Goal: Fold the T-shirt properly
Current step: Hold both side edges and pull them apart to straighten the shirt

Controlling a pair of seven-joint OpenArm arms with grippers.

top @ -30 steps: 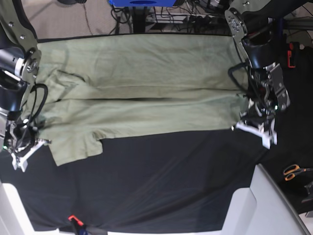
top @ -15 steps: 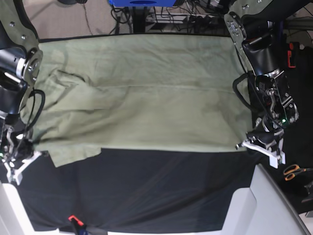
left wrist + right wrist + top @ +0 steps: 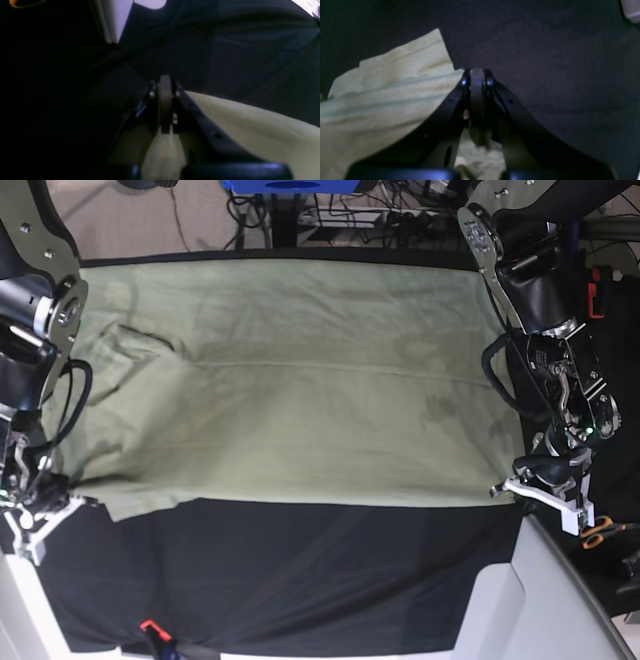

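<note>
The pale green T-shirt (image 3: pixel 290 380) lies spread wide over the black cloth (image 3: pixel 300 580), its near edge stretched between my two grippers. At the right of the base view my left gripper (image 3: pixel 545 492) is shut on the shirt's near right corner. The left wrist view shows the fabric (image 3: pixel 250 130) pinched between the closed jaws of that gripper (image 3: pixel 165 100). My right gripper (image 3: pixel 42 512), at the left of the base view, is shut on the near left corner by a sleeve. In the right wrist view the shirt (image 3: pixel 395 100) bunches under that gripper's closed jaws (image 3: pixel 477 82).
White table parts (image 3: pixel 560 600) stand at the near right and the near left corner. Orange-handled scissors (image 3: pixel 600 530) lie just right of my left gripper. A small red clip (image 3: pixel 150 627) sits on the cloth's near edge. Cables and a blue object (image 3: pixel 290 185) lie beyond the far edge.
Both grippers have moved toward the near edge, pulling the shirt's lower edge with them. The fold across the shirt's middle has opened out flat.
</note>
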